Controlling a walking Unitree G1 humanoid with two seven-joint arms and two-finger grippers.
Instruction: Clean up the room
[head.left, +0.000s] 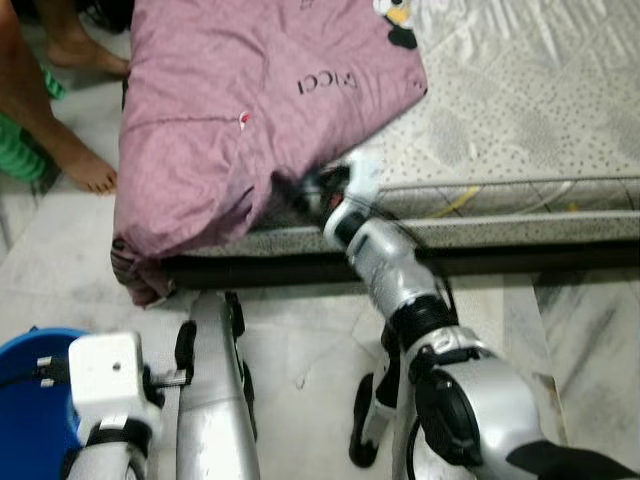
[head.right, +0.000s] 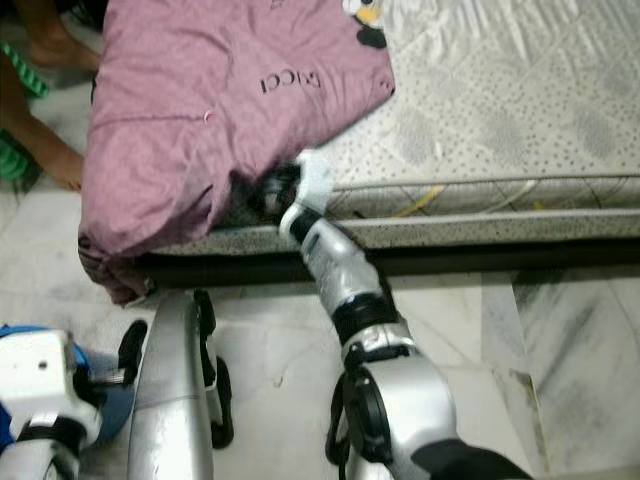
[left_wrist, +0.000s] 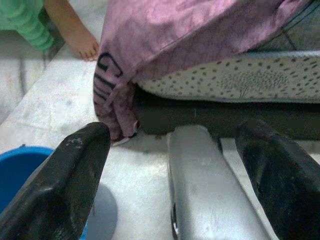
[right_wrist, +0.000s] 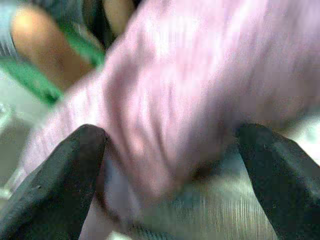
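Right gripper (right_wrist: 170, 145) reaches to the blanket (head.left: 240, 110) at the mattress (head.left: 520, 110) edge, mid-frame in my head views, its fingers (right_wrist: 55, 170) spread wide with pink cloth bulging between them. To do this well, I judge I should push deeper over the fold before closing, so the grip takes a thick bunch and not a thin hem. Blanket drapes from upper left down over the bed's corner, its tail touching the floor (head.left: 300, 350). Left gripper (left_wrist: 175, 175) hangs open at lower left, beside a blue bucket (head.left: 30, 400). A person's feet (head.left: 90, 170) stand at upper left.
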